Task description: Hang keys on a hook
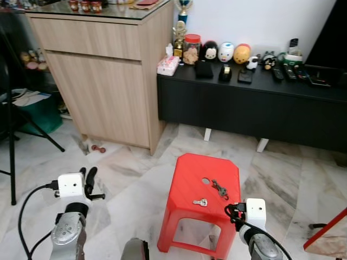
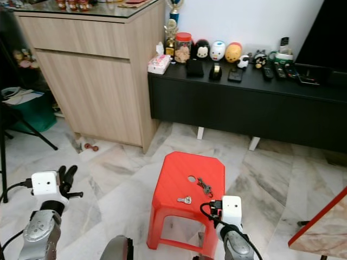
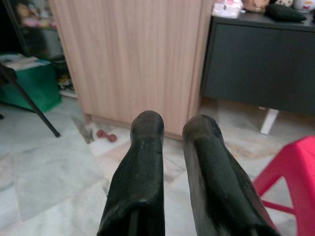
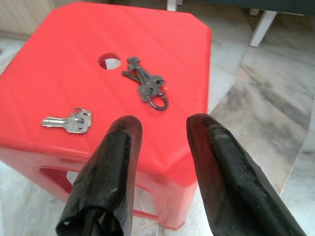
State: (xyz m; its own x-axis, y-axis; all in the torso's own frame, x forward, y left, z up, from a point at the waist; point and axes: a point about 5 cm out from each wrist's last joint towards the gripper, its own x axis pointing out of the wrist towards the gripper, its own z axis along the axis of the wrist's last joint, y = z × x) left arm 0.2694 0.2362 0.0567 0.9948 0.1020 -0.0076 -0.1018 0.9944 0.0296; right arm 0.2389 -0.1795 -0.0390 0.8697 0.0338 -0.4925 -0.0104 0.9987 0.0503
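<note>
A glossy marble-veined floor (image 1: 130,179) is seen before a wood-grain cabinet (image 1: 103,81) and a matte black console (image 1: 249,103). On a smooth red plastic stool (image 1: 190,184) with a round hole, a dull metal bunch of keys (image 4: 146,87) lies just beyond the parted fingers of the right gripper (image 4: 160,125); a single silver key (image 4: 69,121) lies beside them. The left gripper (image 3: 172,128) is held slightly parted, empty.
</note>
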